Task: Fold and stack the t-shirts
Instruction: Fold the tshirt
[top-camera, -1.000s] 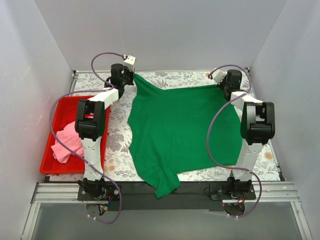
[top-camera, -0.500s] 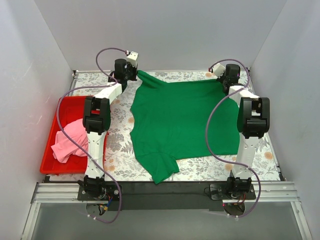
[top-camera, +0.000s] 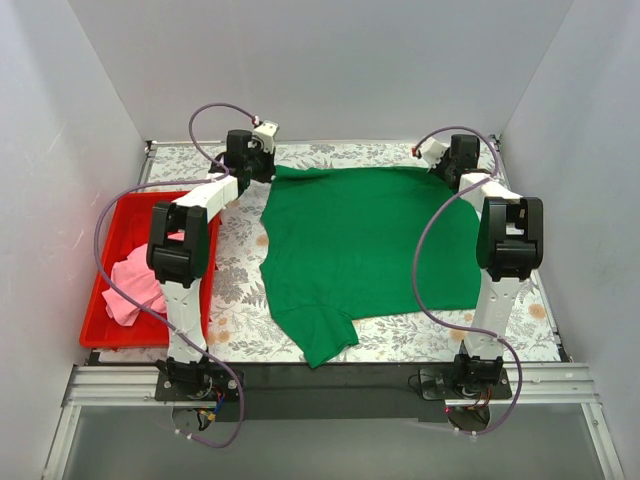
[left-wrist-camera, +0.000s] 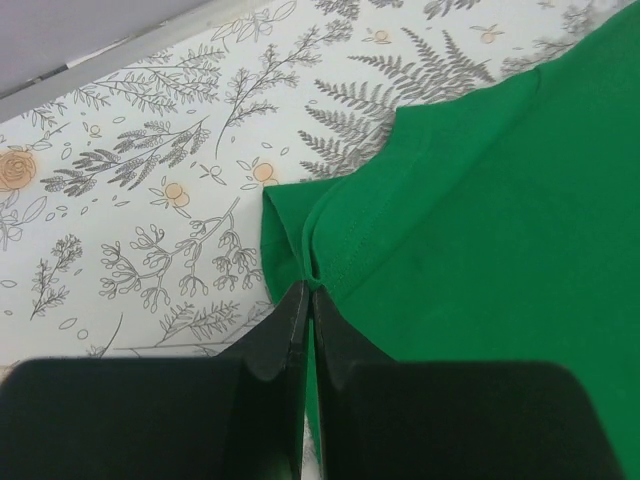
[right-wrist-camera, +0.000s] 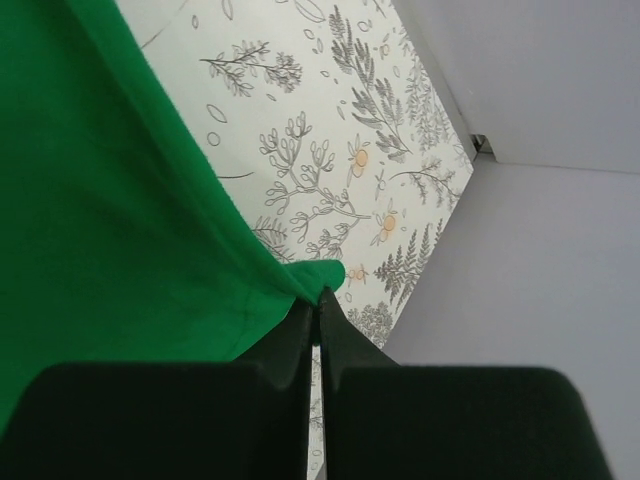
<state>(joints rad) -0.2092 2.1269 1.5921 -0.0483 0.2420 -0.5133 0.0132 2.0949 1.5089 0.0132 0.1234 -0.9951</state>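
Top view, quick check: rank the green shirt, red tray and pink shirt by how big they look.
1. Green shirt: spread out, clearly the largest.
2. Tray: partly hidden by the left arm, but plainly smaller than the green shirt.
3. Pink shirt: bunched inside the tray, the smallest.

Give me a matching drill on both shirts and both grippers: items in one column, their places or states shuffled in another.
1. green t-shirt
2. pink t-shirt
3. left gripper
4. right gripper

a. bunched in the red tray
b. shut on the shirt's far right corner
c. spread on the table
d. shut on the shirt's far left corner

Pairs: 1-c, 2-a, 3-d, 4-b
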